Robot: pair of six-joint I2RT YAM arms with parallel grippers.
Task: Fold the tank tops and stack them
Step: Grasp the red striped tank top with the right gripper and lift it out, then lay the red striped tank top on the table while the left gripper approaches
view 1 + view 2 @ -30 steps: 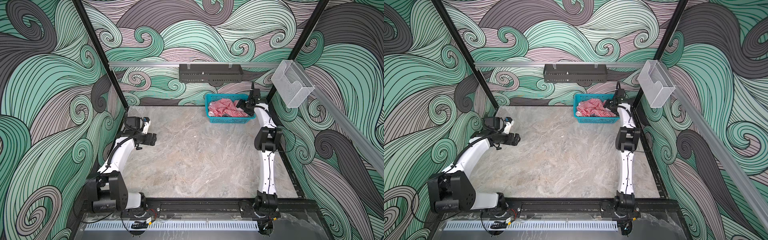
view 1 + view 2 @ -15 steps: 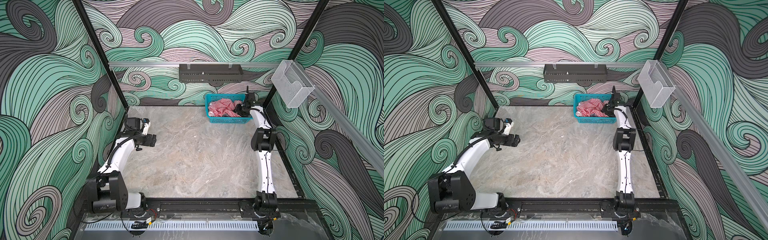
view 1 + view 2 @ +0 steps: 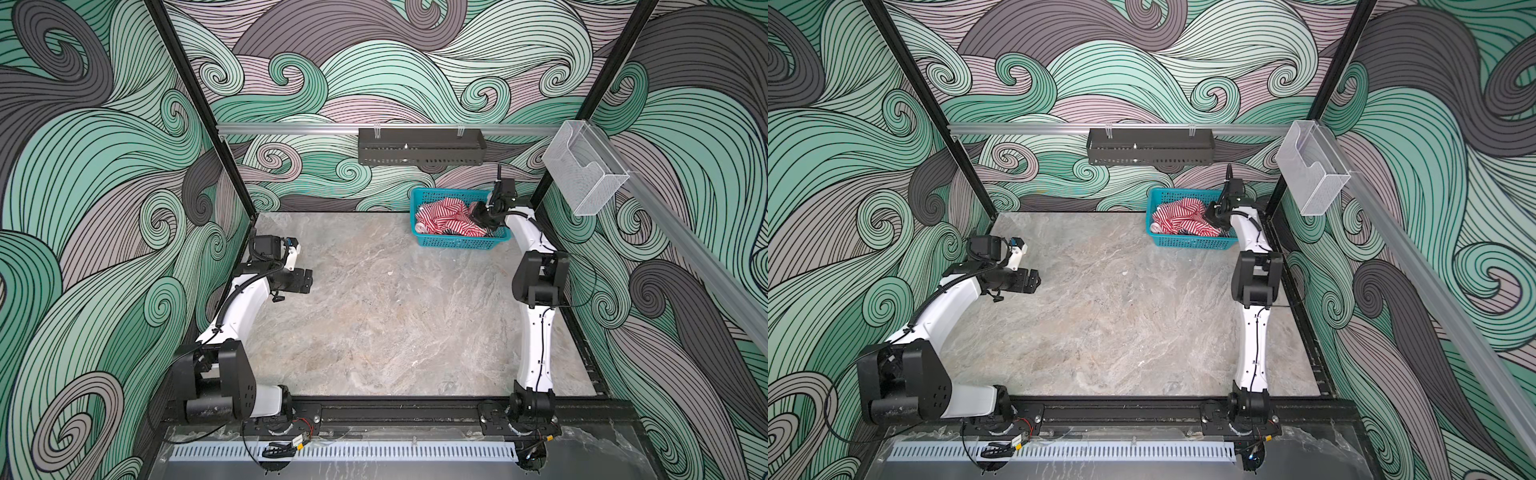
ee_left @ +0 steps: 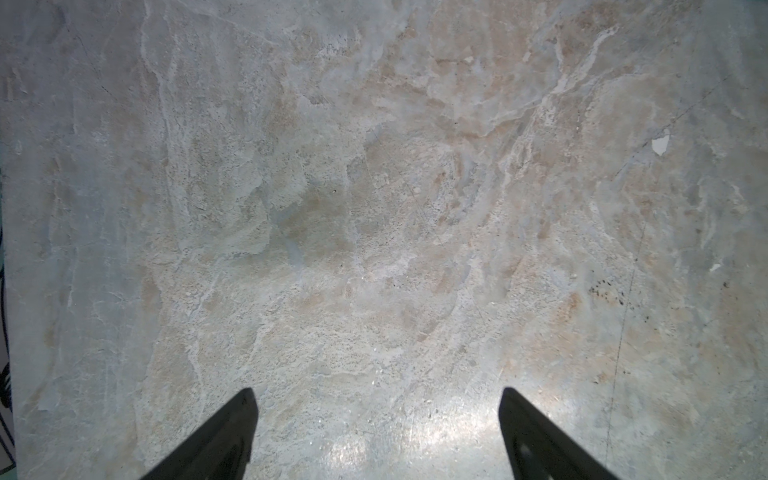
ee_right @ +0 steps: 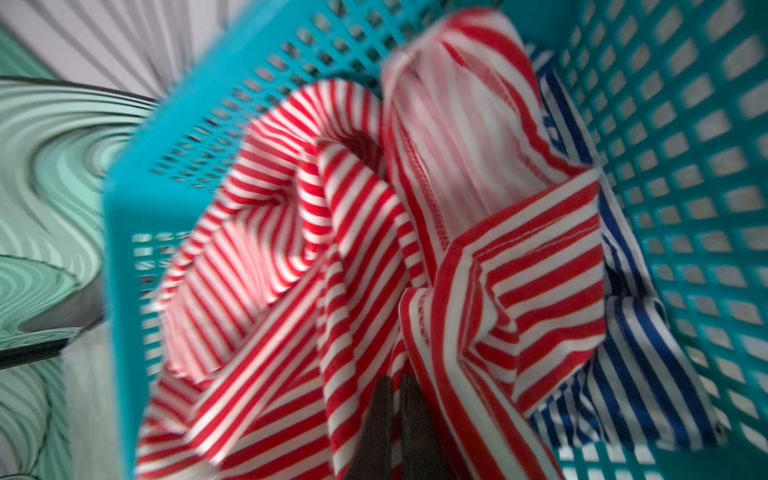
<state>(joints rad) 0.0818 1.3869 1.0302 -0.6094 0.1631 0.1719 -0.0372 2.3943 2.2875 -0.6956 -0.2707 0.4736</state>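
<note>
In both top views I see the teal basket (image 3: 457,243) at upper right, holding the red-and-white tank top (image 3: 442,216) bunched over the mostly buried navy-and-white tank top (image 5: 648,374). My right gripper (image 5: 394,380) pinches a blurred red fold. My left gripper (image 4: 377,390) is spread above the table (image 4: 374,187).

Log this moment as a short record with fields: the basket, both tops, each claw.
basket: teal mesh, at the far right corner of the table
red-and-white top: crumpled in the basket, uppermost, unfolded
navy-and-white top: same basket, mostly under the red one
right claw: inside the basket, shut, pinching the red-and-white top
left claw: open, over the table, holding nothing
folding: not yet begun
</note>
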